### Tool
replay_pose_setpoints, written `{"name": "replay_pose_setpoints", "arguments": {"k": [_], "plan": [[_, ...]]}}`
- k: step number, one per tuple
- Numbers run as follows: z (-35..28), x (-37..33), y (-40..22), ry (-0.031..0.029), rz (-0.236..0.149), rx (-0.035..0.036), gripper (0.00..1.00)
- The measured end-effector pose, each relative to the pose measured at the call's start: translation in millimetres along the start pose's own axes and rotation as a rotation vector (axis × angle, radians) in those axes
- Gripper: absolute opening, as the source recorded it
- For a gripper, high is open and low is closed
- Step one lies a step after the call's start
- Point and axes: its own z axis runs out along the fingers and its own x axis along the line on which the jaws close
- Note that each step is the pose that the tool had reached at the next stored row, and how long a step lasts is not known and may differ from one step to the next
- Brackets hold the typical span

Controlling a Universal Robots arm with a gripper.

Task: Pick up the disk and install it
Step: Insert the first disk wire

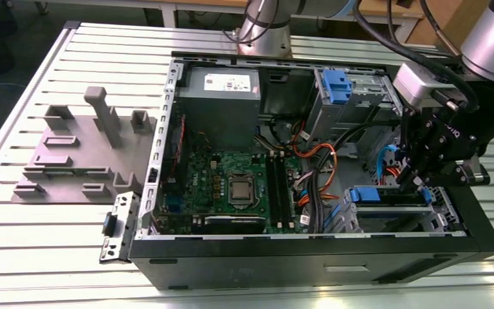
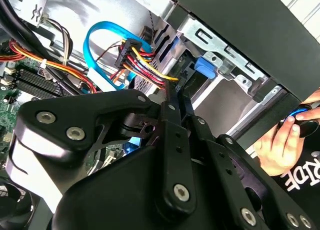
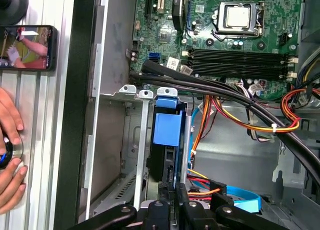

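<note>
My hand (image 1: 419, 183) is hanging down inside the open computer case (image 1: 316, 257), at the drive cage on the exterior view's right, and in both wrist views its black linkage (image 2: 170, 155) is crowding the near part of the picture. Whether the fingers are closed on anything I cannot tell, the tips are hidden behind the linkage. The disk (image 3: 167, 140) is sitting edge-on in the metal drive bay (image 3: 130, 140) right under my hand, its blue end tab (image 3: 166, 127) pointing toward the motherboard; in the exterior view the same blue tab (image 1: 365, 194) is showing just beside my hand. In the second wrist view a blue tab (image 2: 205, 67) is showing in the bay past the fingers. A light blue data cable (image 2: 102, 34) is looping just beyond, next to a bundle of red, yellow and orange power wires (image 2: 145, 64). Thick black cables (image 3: 215, 87) are crossing between the bay and the motherboard (image 3: 225, 34), which is lying flat with its processor (image 3: 239, 15) bare. Farther back in the exterior view a second blue caddy (image 1: 336, 85) is standing in the upper cage and the grey power supply (image 1: 221, 96) is sitting in the far corner. Outside the case, a person's hand (image 3: 10, 160) is resting on the ribbed worktop (image 1: 49, 244) near a phone (image 3: 27, 47), and a grey fixture plate (image 1: 84, 148) is lying on the exterior view's left.
</note>
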Motion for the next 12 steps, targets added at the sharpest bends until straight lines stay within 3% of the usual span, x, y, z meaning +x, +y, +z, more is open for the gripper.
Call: {"name": "replay_pose_setpoints", "arguments": {"k": [5,7,9,12], "plan": [[-0.4,0.2,0.0,-0.0002,0.001,0.0027,0.17],[-0.3,0.7,0.1,-0.0048,0.002,0.0031,0.17],[-0.2,1.4,0.1,-0.0190,0.003,0.0040,0.17],[0.0,3.0,0.3,-0.0487,0.004,0.0057,0.17]]}}
